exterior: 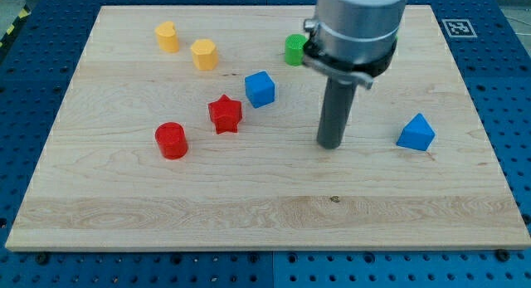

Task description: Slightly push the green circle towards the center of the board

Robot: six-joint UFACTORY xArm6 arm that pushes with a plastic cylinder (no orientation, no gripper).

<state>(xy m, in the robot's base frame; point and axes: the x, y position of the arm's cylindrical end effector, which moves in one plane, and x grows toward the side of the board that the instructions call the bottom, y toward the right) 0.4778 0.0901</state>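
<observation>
The green circle (pixel 294 49) stands near the view's top, just right of the middle, partly hidden behind the arm's grey body. My tip (pixel 330 144) rests on the board well below it and a little to its right, apart from every block. A blue cube (pixel 260 89) lies to the left of the tip and below-left of the green circle.
A red star (pixel 225 114) and a red cylinder (pixel 172 140) lie left of centre. Two yellow blocks (pixel 167 36) (pixel 204 54) sit at the upper left. A blue triangular block (pixel 416 133) lies at the right. The wooden board (pixel 265 213) ends on a blue perforated table.
</observation>
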